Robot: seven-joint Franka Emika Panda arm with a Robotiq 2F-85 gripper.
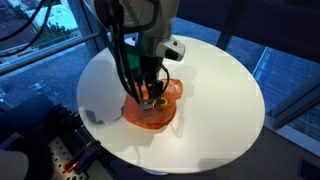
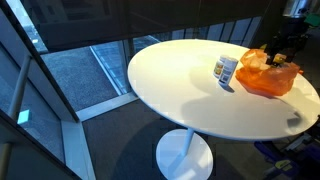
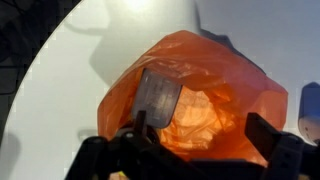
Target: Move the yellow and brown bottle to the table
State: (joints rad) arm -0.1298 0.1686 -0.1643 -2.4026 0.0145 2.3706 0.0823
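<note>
On the table (image 2: 180, 95), two pale bottles (image 2: 226, 70) are seen just beside the bag (image 2: 268, 80). The hand (image 3: 205, 140) is held low over the bag, opened wide. The brown bottle (image 1: 157, 100) is seen inside the bag.

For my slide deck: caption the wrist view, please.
Open gripper hovering above the orange bag on the white table.

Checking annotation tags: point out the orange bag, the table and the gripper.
orange bag (image 2: 272, 80): exterior view, on its near side wall.
table (image 2: 175, 85): exterior view, on the bare white top.
gripper (image 1: 152, 95): exterior view, midway between the fingertips, at the bag.
</note>
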